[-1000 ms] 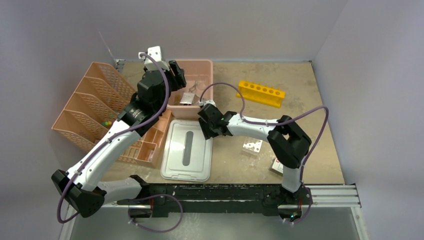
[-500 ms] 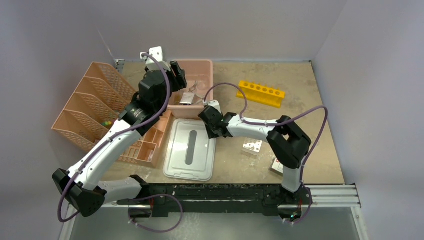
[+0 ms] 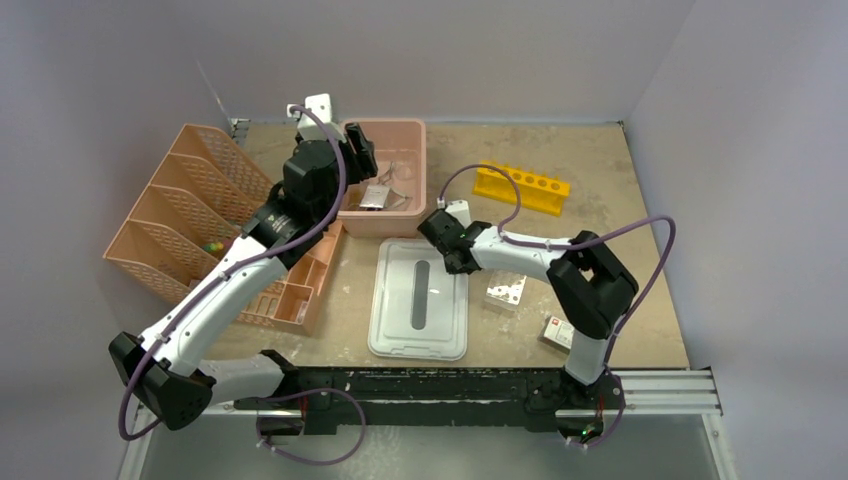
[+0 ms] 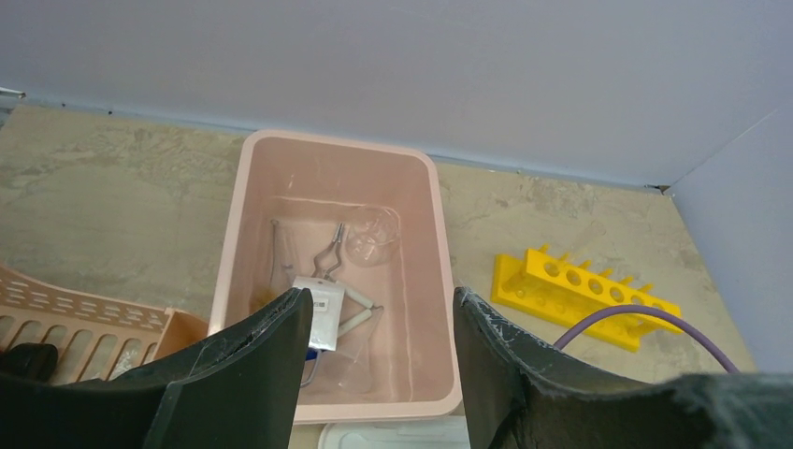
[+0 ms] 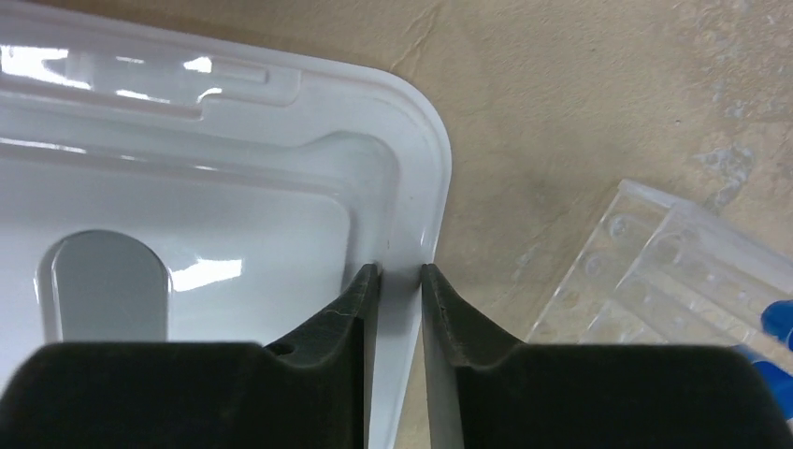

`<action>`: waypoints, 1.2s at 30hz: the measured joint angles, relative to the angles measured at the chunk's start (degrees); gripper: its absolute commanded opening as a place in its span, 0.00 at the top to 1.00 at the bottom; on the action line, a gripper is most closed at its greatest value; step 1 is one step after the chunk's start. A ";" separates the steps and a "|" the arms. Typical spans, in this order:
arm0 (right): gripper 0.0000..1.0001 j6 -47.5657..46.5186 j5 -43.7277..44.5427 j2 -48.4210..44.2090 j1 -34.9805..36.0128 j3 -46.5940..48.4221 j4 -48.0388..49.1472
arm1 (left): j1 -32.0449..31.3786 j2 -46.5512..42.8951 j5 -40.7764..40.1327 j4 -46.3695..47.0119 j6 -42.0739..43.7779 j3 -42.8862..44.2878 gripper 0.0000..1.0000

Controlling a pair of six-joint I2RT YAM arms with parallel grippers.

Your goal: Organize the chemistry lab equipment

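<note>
The peach mesh organizer (image 3: 170, 215) fills the left of the top view. The white lid (image 3: 395, 320) lies at centre, its upper right rim pinched by the right gripper (image 3: 452, 255). Above it, the pink tub (image 3: 390, 226) holds wire tongs (image 4: 332, 254), a round dish (image 4: 372, 234) and a packet (image 4: 318, 307). The left gripper (image 3: 358, 152) hangs over the tub, jaws apart and empty. The yellow rack (image 3: 522, 188) stands at upper right.

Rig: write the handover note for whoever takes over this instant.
Grippers: left gripper open above the tub; right gripper shut on the rim of the lid, which sits on the table in front of the tub.
In the tub: tongs, glass dish, packet.
On the table: rack far right, vial tray right of the lid.
Done: tub uncovered, partly filled.
Left: probably deal with the lid before rack and vial tray.
</note>
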 measured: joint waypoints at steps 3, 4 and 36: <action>0.76 0.09 -0.09 0.00 -1.14 0.00 0.46 | 0.00 0.11 0.31 0.00 0.00 0.00 0.44; 0.72 0.24 -0.13 0.00 -1.42 0.00 0.61 | 0.00 0.15 0.42 0.00 0.00 0.00 0.44; 0.98 7.96 -5.09 -1.79 -3.82 -1.22 -1.97 | 0.00 -0.46 5.46 -5.38 -9.84 -9.68 0.45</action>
